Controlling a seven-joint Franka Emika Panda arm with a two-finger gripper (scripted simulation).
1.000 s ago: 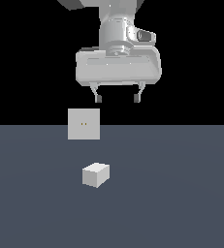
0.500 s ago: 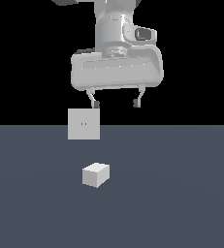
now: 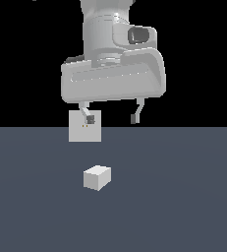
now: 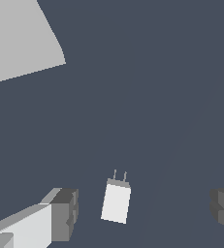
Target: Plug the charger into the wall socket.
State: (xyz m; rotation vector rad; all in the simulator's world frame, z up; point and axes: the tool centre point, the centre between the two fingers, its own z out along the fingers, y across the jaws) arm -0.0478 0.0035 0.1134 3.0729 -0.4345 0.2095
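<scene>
The charger (image 3: 97, 177) is a small off-white cube lying on the dark grey floor; in the wrist view (image 4: 116, 201) it shows two thin prongs at one end. The wall socket (image 3: 85, 126) is a flat upright pale plate with two tiny orange holes, standing behind the charger; part of it shows in the wrist view (image 4: 19, 41). My gripper (image 3: 112, 118) hangs open and empty above the charger, a little to the exterior view's right of it. One finger overlaps the socket plate in the exterior view. In the wrist view the charger lies between the two fingers (image 4: 65, 213).
The dark grey floor (image 3: 184, 197) spreads around the charger and socket. Nothing else stands on it. The background above the floor is black.
The gripper has come down and toward the camera, so it looks larger and lower. Its fingers stay open. The charger and socket have not moved.
</scene>
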